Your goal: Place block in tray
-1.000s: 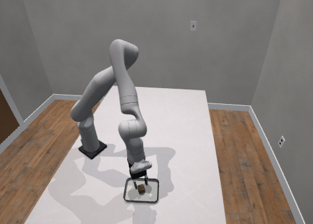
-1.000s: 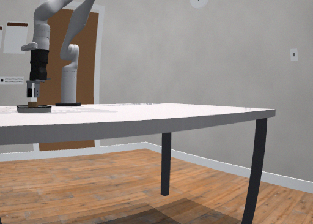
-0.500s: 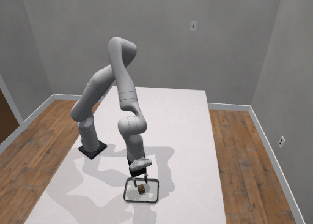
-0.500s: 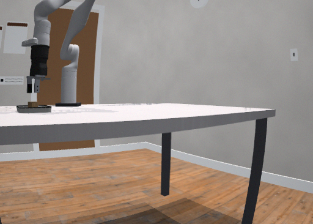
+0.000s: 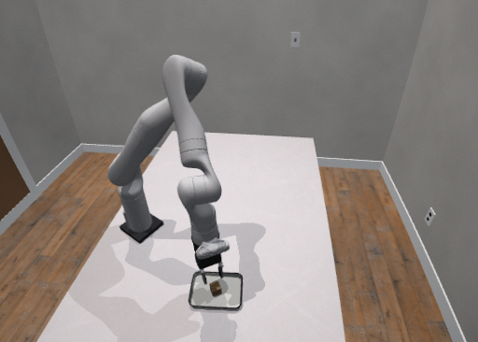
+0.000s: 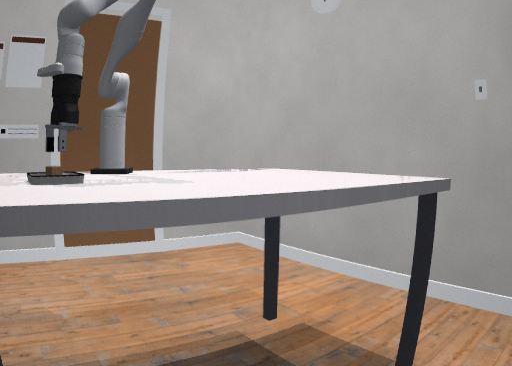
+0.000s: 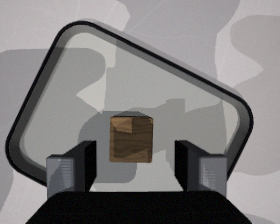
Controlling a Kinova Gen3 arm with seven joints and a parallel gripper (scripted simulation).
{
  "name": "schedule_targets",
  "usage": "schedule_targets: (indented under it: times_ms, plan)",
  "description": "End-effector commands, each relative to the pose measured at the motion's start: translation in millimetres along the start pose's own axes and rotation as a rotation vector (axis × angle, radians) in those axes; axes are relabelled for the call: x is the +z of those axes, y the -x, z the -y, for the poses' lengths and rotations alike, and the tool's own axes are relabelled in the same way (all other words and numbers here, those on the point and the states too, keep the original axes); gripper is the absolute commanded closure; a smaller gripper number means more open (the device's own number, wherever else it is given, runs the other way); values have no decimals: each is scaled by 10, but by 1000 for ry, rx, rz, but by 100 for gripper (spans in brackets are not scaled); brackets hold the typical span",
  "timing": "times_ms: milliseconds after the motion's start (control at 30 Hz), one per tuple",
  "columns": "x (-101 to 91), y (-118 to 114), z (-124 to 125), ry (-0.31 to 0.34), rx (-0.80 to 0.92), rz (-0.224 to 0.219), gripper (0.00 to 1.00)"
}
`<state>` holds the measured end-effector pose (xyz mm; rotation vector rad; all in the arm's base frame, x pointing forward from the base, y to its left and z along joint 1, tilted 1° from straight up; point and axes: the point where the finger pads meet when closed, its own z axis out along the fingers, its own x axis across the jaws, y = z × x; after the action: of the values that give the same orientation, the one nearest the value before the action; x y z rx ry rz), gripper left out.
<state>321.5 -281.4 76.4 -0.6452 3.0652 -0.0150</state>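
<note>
The placing step looks finished: the small brown wooden block rests on the floor of the white rounded-corner tray with a dark rim, near the tray's middle and well inside the rim on every side. From the exterior view the block pokes just above the tray, which lies on the white table top.

What remains, as I judge it, is only a straight lift away from the tray, with no sideways drift that could clip the block or the rim.

The black 2-finger gripper hangs above the tray, almost fully open, and grips nothing. In the wrist view its 2 fingers stand either side of the block with a plain gap on each side; the exterior view shows the gripper above the block, not touching it.
</note>
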Motion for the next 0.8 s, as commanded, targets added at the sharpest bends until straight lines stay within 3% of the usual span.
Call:
schedule_targets:
  times_ms: [0,100,167,433,567,767]
  plan:
    - [-1,-129,-279,1,-2,0,6]
    - [0,-282,-604,1,-2,0,6]
    - [0,-282,-604,1,-2,0,6]
    - [9,-676,-1437,2,-2,1,6]
    - [13,-744,-1580,3,-3,1,6]
    - [13,-747,-1587,3,-3,1,6]
